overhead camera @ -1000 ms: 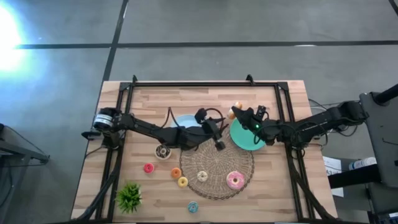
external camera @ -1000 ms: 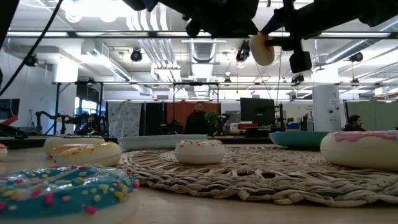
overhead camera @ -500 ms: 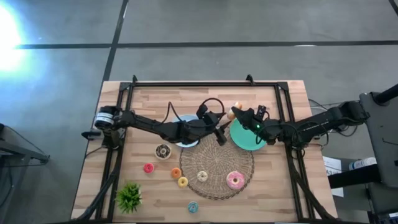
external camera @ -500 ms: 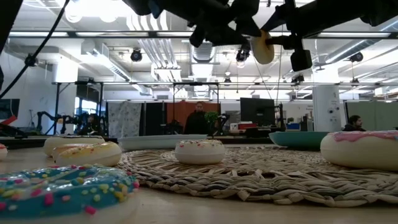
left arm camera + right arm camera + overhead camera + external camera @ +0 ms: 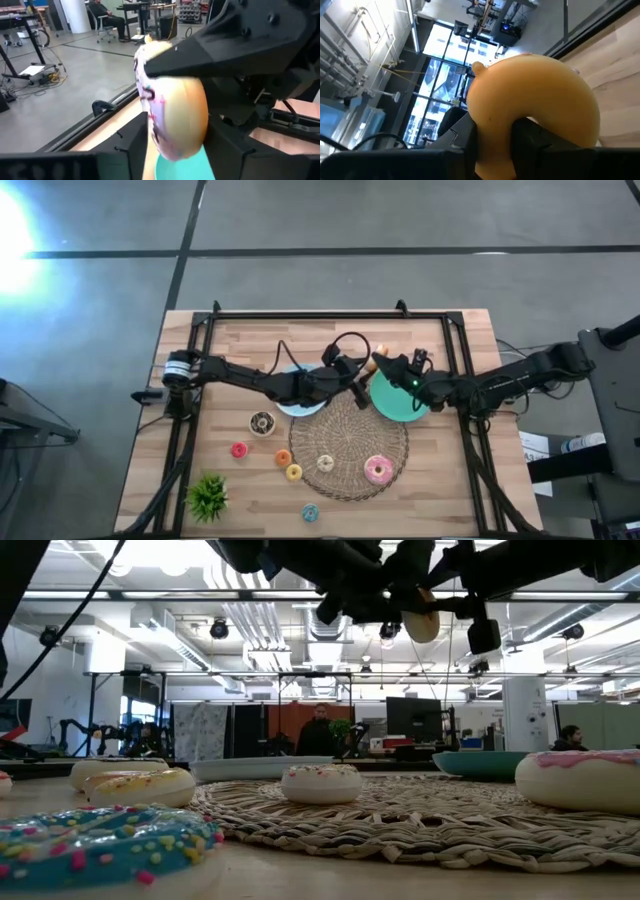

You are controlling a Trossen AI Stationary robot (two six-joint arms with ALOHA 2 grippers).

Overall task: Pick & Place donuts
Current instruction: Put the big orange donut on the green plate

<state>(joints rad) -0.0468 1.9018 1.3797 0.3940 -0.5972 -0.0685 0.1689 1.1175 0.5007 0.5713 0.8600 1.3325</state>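
A cream-and-orange donut (image 5: 379, 357) hangs in the air over the far middle of the table, held by my right gripper (image 5: 385, 365), which is shut on it. In the low view this donut (image 5: 422, 622) is high above the table. My left gripper (image 5: 357, 387) is open and has come up to it from the table's left. In the left wrist view its two fingers stand on either side of the donut (image 5: 175, 100); whether they touch it I cannot tell. Several more donuts lie on the table. My right gripper pinches the donut's ring wall (image 5: 495, 117), with one finger (image 5: 532, 142) at the hole and the other finger (image 5: 465, 145) on the outer side. It comes in from the table's right. The donut is lifted clear and stands on edge.
A green plate (image 5: 400, 400) lies below the right gripper and a pale blue plate (image 5: 290, 385) lies under the left arm. A round woven mat (image 5: 350, 442) carries a pink donut (image 5: 378, 470) and a cream donut (image 5: 325, 463). Chocolate (image 5: 262, 422), red (image 5: 239, 449), orange (image 5: 283, 458), yellow (image 5: 294, 472) and blue (image 5: 310, 512) donuts and a plant (image 5: 208, 497) lie near left.
My left gripper has moved from over the mat's far edge toward the table's right and far side, up to the donut in my right gripper, and now stands around it. The right arm and the donut have kept still.
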